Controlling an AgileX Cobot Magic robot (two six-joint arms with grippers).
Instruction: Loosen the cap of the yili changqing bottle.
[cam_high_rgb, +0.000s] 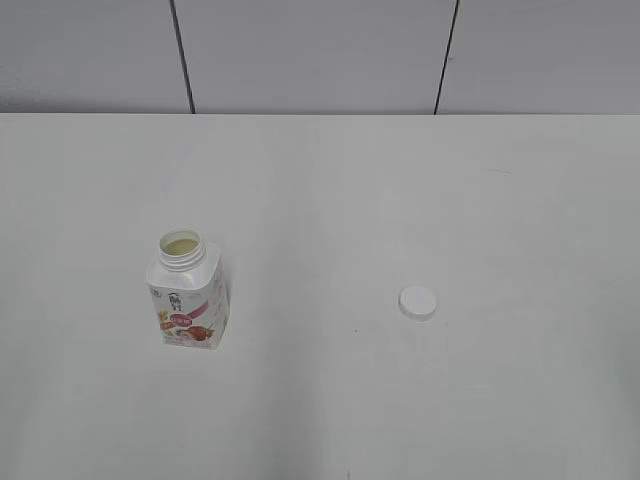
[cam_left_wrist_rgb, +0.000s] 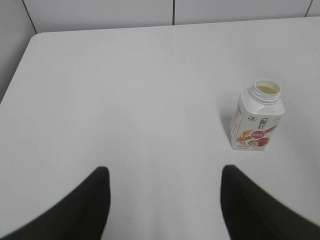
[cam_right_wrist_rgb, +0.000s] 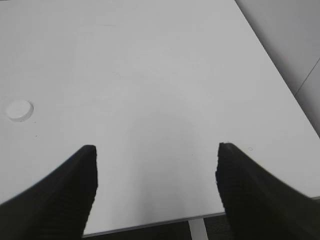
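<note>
Black and matte, the left pincer (cam_left_wrist_rgb: 162, 200) stands spread wide in the left wrist view, its two dark fingers (cam_left_wrist_rgb: 82, 210) apart over bare white surface and pinching nothing. The right pincer (cam_right_wrist_rgb: 156, 190) is likewise spread wide, its ribbed black fingers (cam_right_wrist_rgb: 65, 195) hanging near the front edge of the smooth white desk (cam_high_rgb: 320, 180) and touching nothing.

Ahead and to the right of the left pincer stands the small squarish white plastic bottle with sloped shoulders and a pink-red strawberry label (cam_left_wrist_rgb: 256, 120), upright on the desk. Its wide threaded neck is uncapped, and a pale yellowish-cream liquid shows inside, filling it close to the brim. In the exterior view this bottle (cam_high_rgb: 187, 292) sits on the left part of the desk, nearer the front edge than the back.

Lying flat on the desk well apart from the bottle, on the right half, is the small round white plastic screw cap (cam_high_rgb: 418, 302), flat top facing up. In the right wrist view the cap (cam_right_wrist_rgb: 19, 110) lies ahead and far to the left of the right pincer, clear of both fingers.
</note>
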